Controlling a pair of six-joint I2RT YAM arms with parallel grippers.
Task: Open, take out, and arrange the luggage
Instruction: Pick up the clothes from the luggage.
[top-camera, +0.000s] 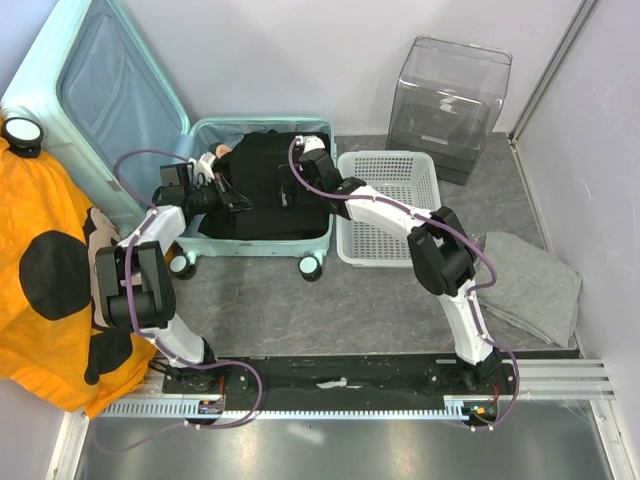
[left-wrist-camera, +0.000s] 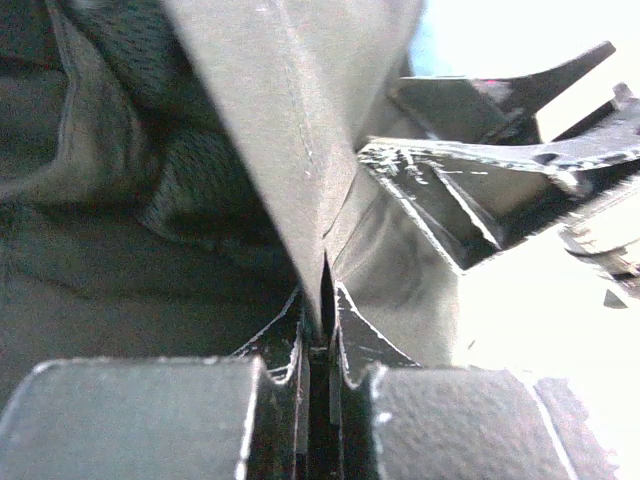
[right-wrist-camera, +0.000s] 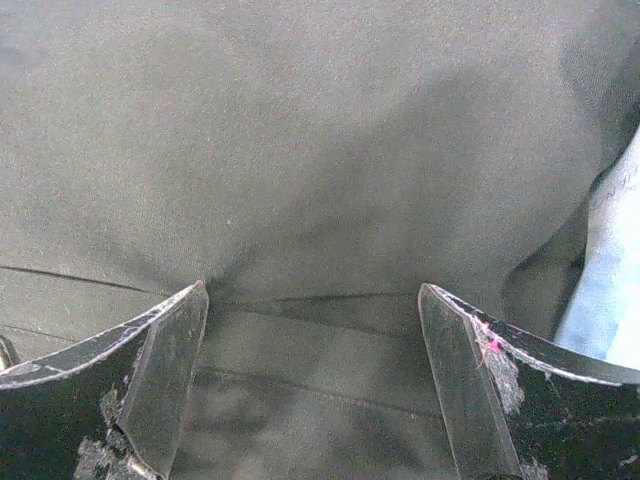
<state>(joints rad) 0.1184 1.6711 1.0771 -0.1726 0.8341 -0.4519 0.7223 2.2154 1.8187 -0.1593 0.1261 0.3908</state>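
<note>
The mint luggage lies open, its lid leaning up at the back left and its base flat on the floor. A black garment fills the base. At the garment's left side my left gripper is shut on a raised fold of it; in the left wrist view the black garment runs down into the left gripper. My right gripper is over the garment's right side. Seen from the right wrist, the right gripper is open with its tips on the black garment, pale blue lining beside it.
A white mesh basket stands right of the suitcase base. A clear plastic box sits at the back right. A grey cloth lies on the floor at right, and an orange cloth with black spots at left.
</note>
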